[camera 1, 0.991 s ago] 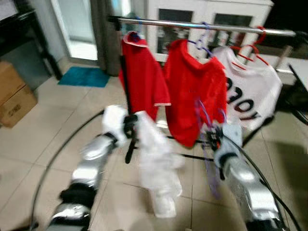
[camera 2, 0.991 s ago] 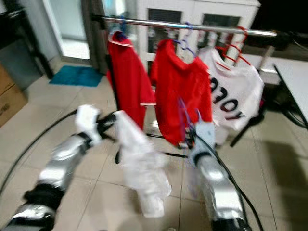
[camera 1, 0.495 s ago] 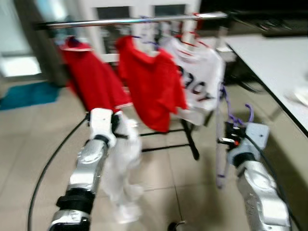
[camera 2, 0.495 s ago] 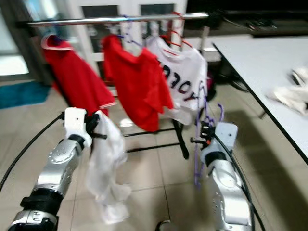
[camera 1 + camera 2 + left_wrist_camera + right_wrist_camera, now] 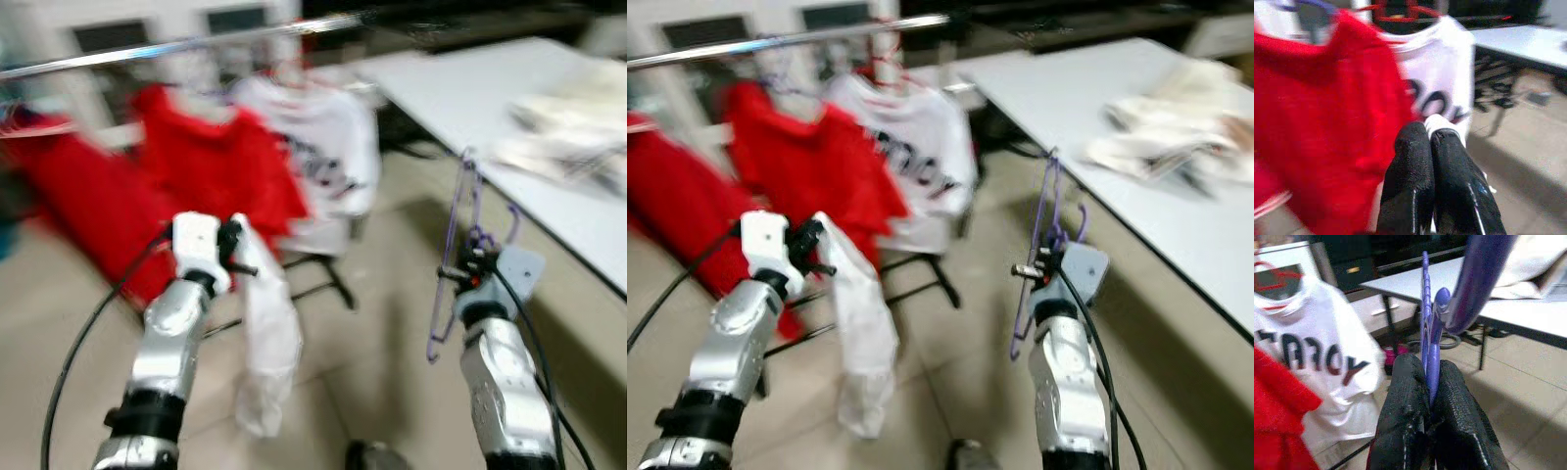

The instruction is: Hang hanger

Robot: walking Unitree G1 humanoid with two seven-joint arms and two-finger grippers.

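Purple hanger [image 5: 1426, 308] — pinched in right gripper [image 5: 1425, 382] | left gripper [image 5: 1430, 142] — clamped on white garment [image 5: 265, 333]

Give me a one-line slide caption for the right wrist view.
Right gripper shut on a purple hanger, white printed shirt and table beyond.

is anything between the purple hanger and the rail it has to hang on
Nothing solid visibly stands between them. The right tool holds the purple hanger near the white table, off to the side of the rail. Shirts already crowd the rail.
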